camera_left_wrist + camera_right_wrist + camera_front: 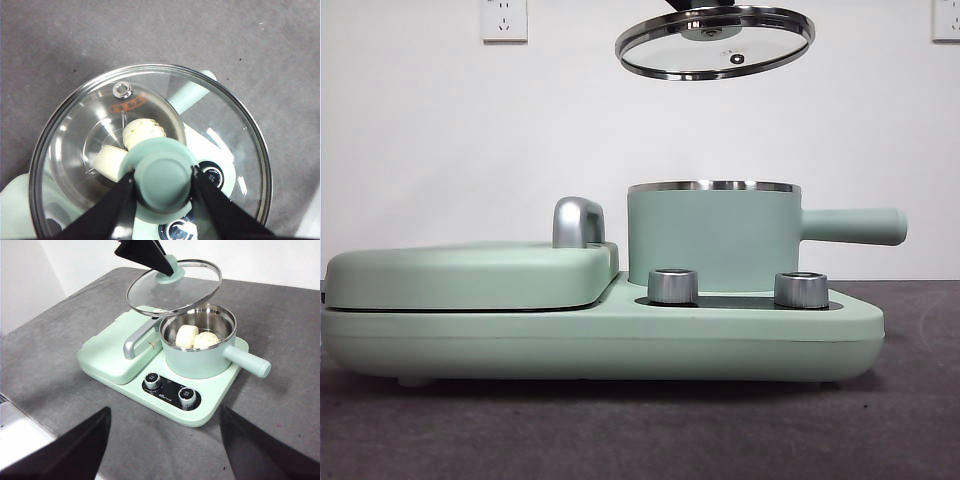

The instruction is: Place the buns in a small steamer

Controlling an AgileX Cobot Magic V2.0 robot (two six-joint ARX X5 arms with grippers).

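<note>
The small steamer is a mint-green pot with a steel rim and a long side handle, standing on the cooker base. Both buns lie inside it: a smooth block and a ridged dome with green dots, also seen through the glass as the block and the dome. My left gripper is shut on the green knob of the glass lid, which hangs tilted above the steamer. My right gripper stands open, well back from the cooker, with nothing between its jaws.
The mint-green cooker base carries a flat hinged grill plate with a chrome handle and two steel dials. Grey table lies all around. A white wall with sockets stands behind.
</note>
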